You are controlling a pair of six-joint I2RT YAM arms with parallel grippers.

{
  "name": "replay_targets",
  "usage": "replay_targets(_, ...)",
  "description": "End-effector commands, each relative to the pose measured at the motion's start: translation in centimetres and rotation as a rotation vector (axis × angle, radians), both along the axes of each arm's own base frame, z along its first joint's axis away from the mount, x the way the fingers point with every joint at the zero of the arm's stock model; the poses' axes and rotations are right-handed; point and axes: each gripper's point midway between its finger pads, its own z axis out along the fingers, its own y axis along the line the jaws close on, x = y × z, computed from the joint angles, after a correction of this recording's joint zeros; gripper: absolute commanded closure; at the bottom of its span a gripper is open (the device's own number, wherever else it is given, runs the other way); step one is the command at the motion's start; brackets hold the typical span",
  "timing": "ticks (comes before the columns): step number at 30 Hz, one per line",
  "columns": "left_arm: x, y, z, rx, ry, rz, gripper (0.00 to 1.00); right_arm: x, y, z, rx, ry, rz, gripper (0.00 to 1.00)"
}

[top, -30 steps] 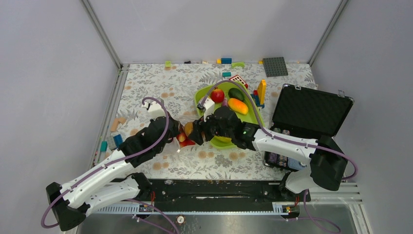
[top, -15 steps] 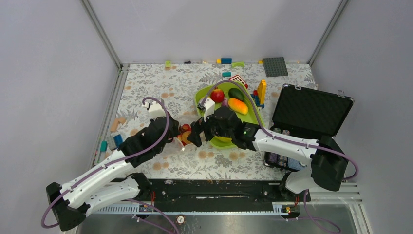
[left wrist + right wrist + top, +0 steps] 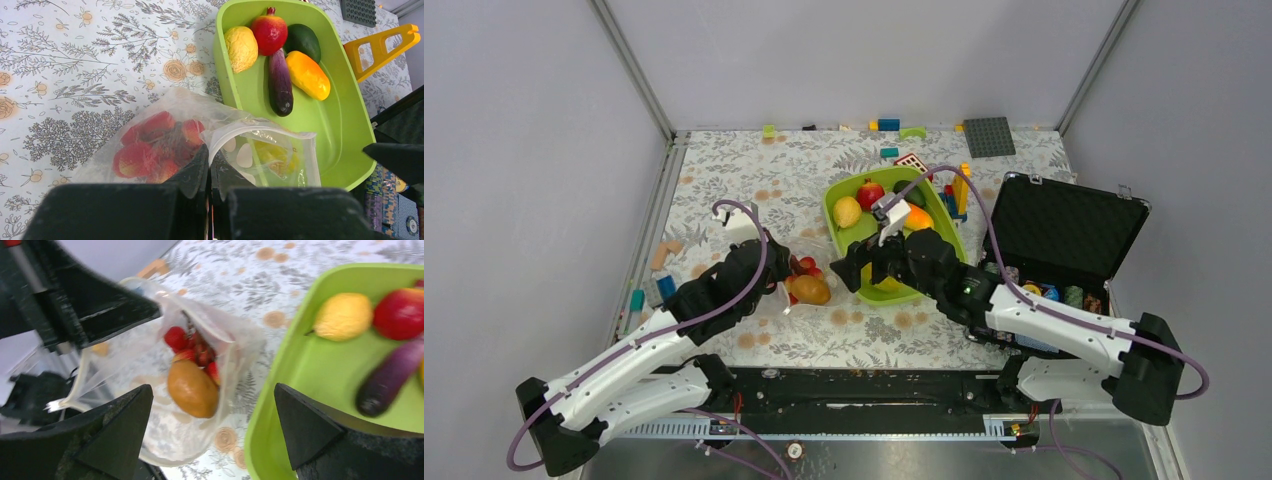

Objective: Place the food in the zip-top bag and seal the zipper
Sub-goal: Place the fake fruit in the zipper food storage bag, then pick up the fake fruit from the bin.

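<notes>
From above, the left hand (image 3: 778,281) is pressed together on the edge of the zip-top bag (image 3: 816,262). The bag hangs from that grip between the two hands. The right hand (image 3: 849,272) hangs spread and empty just beside the bag's mouth, with the green tray (image 3: 832,200) close behind it. A brown potato (image 3: 811,290) and red grapes (image 3: 802,265) sit in the bag.

The left wrist view shows that hand pinching the film at the mouth (the opening gapes away from it, and the zipper (image 3: 270,131) is unpressed). Beyond the hand, a lemon (image 3: 241,46), a red pomegranate (image 3: 270,31) and a purple eggplant (image 3: 280,82) wait in the tray.

In the right wrist view the jaws stand wide, with the potato below and between them, untouched.

The step in hand looks to be fetching the next piece. The right hand should rise clear of the flimsy film before swinging to the tray, so it does not drag the mouth shut. The left should hold its pinch high and steady.

No brand, label or writing can be read in any view.
</notes>
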Motion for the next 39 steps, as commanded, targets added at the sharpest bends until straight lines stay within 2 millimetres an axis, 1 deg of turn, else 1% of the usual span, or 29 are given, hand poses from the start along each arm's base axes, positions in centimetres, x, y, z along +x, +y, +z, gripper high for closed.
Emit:
replay_targets(1,0.4,-0.2,1.7,-0.046,-0.055,0.006,1.00,3.0,-3.8,0.6,-0.014,-0.041,-0.273,0.00)
replay_targets(4,0.4,-0.4,1.7,-0.047,-0.052,-0.002,1.00,3.7,-5.3,-0.7,-0.087,0.007,-0.356,0.00)
replay_targets(8,0.5,-0.3,1.7,-0.044,-0.053,0.002,1.00,3.7,-5.9,-3.1,-0.188,0.079,-0.358,0.00)
replay_targets(10,0.4,-0.4,1.8,-0.044,-0.052,-0.003,1.00,3.9,-6.1,-4.5,-0.222,0.129,-0.361,0.00)
replay_targets(11,0.4,-0.4,1.8,-0.043,-0.052,-0.002,1.00,4.3,-6.4,-5.4,-0.238,0.161,-0.371,0.00)
replay_targets(13,0.5,-0.3,1.7,-0.040,-0.052,0.003,1.00,4.6,-6.6,-6.8,-0.247,0.229,-0.367,0.00)
replay_targets(15,0.5,-0.3,1.7,-0.039,-0.052,0.002,1.00,4.6,-6.4,-8.1,-0.250,0.288,-0.331,0.00)
replay_targets(22,0.6,-0.3,1.7,-0.034,-0.051,0.002,1.00,5.1,-6.5,-11.5,-0.317,0.387,-0.323,0.00)
replay_targets(26,0.6,-0.3,1.6,-0.029,-0.050,0.005,1.00,5.3,-6.6,-12.9,-0.368,0.419,-0.322,0.01)
replay_targets(30,0.6,-0.5,1.5,-0.029,-0.046,-0.003,1.00,6.0,-6.8,-14.3,-0.408,0.428,-0.348,0.01)
replay_targets(34,0.7,-0.5,1.4,-0.025,-0.046,0.001,1.00,6.5,-6.8,-15.1,-0.430,0.434,-0.367,0.02)
replay_targets(39,0.7,-0.5,1.4,-0.022,-0.044,0.001,1.00,6.4,-6.8,-16.1,-0.453,0.449,-0.365,0.02)
